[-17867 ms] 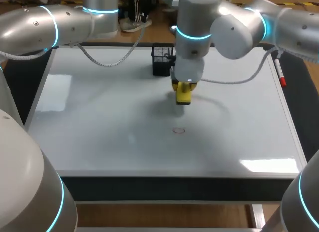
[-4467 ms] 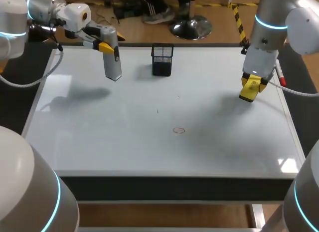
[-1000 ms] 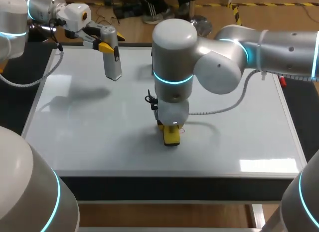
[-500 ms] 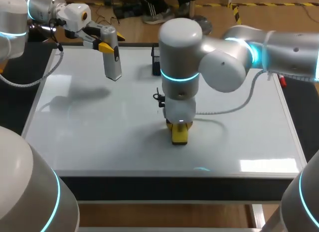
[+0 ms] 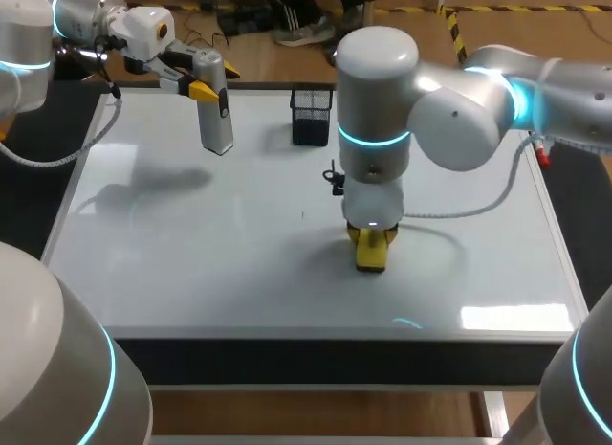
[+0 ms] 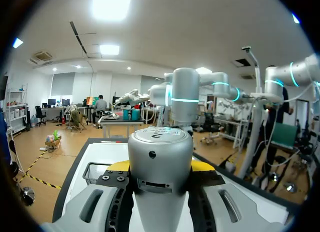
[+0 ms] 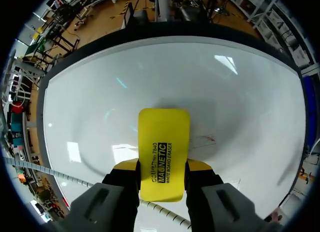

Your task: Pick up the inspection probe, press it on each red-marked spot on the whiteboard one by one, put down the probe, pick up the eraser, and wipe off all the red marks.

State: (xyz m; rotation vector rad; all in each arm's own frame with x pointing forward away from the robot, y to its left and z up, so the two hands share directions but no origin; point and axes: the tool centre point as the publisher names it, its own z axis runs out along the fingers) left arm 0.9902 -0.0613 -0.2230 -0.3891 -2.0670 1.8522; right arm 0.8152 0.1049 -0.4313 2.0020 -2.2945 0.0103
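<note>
The right gripper (image 7: pixel 162 167) grips the eraser (image 7: pixel 164 142). A faint red smear (image 7: pixel 204 139) lies just beside its long edge. The left gripper (image 6: pixel 160 166), far off, holds the probe (image 5: pixel 216 120).

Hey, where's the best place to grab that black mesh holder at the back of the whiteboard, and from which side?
Probably by its rim, from straight above: the black mesh holder stands upright with its mouth open upward, so one finger can go inside a thin wall and one outside.

One whiteboard (image 5: pixel 191 254), one yellow eraser (image 5: pixel 371 255), one grey probe (image 5: pixel 215 110), one mesh basket (image 5: pixel 311 116), one marker (image 5: pixel 542 157)
</note>
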